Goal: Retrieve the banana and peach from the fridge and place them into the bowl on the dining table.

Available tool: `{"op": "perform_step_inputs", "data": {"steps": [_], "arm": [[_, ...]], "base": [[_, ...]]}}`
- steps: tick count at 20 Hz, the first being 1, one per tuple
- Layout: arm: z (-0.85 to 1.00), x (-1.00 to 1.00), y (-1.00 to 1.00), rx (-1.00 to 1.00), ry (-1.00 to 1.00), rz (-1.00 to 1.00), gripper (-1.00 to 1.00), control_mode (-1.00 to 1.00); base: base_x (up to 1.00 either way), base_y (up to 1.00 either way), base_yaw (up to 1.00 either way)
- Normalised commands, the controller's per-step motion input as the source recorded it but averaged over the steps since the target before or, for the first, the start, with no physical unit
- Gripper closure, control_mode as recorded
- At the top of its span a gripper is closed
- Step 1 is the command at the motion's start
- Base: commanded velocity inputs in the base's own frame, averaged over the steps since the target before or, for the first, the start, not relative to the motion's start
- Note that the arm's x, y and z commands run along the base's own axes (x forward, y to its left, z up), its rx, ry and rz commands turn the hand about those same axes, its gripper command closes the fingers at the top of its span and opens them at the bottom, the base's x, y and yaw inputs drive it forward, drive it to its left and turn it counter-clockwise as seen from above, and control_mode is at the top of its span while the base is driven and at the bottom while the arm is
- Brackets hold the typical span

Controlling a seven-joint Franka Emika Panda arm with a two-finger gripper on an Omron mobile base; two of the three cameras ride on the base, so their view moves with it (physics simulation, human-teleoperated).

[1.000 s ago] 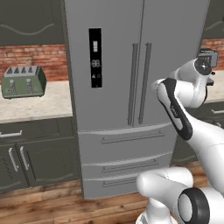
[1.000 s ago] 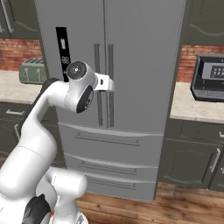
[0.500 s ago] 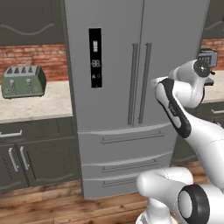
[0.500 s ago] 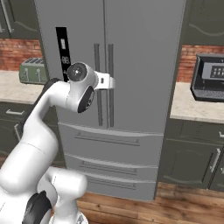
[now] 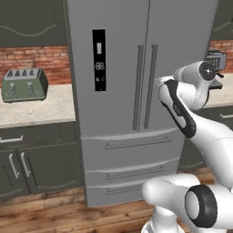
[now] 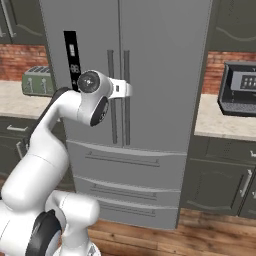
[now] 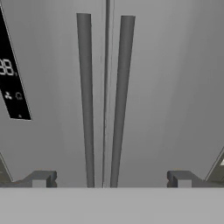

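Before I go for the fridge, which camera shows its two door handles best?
The hand view: the door handles stand close and straight ahead, with the open gripper lined up on them. The left base view shows both full handles from farther off. In the right base view the arm covers part of them.

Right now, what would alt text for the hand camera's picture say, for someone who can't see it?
Close view of the closed grey fridge: two long vertical bar handles flank the door seam, with the black display panel at left. The open claw faces the handles, its two dark fingertips spread wide at the bottom.
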Motion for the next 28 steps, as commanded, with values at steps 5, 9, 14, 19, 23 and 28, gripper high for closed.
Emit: {"op": "perform_step_inputs", "data": {"steps": [5,9,14,19,23,28], "arm": [[0.09,0.39,0.0,0.0,0.0,-0.01,-1.0,-1.0],[0.0,0.16,0.0,0.1,0.0,-0.03,-1.0,-1.0],[0.0,0.35,0.0,0.18,0.05,-0.02,-1.0,-1.0],[0.0,0.52,-0.01,0.01,0.08,0.0,-1.0,-1.0],[0.0,0.49,-0.09,0.0,0.07,0.0,-1.0,-1.0],[-0.03,0.47,-0.08,0.0,0.0,0.0,-1.0,-1.0]], "base": [[0.0,0.0,0.0],[0.0,0.0,0.0],[0.0,0.0,0.0],[0.0,0.0,0.0],[0.0,0.0,0.0],[0.0,0.0,0.0]]}}
